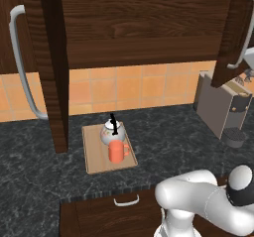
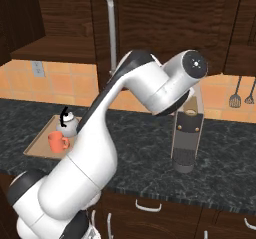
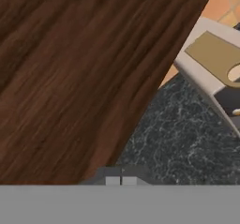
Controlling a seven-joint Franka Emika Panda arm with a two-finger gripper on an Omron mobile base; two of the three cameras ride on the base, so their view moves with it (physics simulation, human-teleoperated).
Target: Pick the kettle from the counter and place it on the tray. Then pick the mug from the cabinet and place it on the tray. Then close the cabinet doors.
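The light-wood tray [image 1: 93, 156] lies on the dark counter [image 1: 168, 142]. On it stand the white kettle [image 1: 112, 132] with its black handle and, just in front of it, the orange mug [image 1: 116, 152]. The right base view shows the kettle [image 2: 68, 126], mug [image 2: 57, 142] and tray [image 2: 36, 147] at far left. Both cabinet doors stand open: the left door [image 1: 54, 67] juts out edge-on, the right door [image 1: 229, 32] hangs at the upper right. My gripper [image 3: 121, 180] is shut and holds nothing, close against the brown door face [image 3: 79, 68].
A grey boxy coffee machine [image 1: 221, 109] stands on the counter under the right door, also in the right base view [image 2: 187, 138]. Kitchen utensils [image 2: 235, 100] hang on the tiled wall. A drawer front with a small handle [image 1: 126, 201] sits below the counter.
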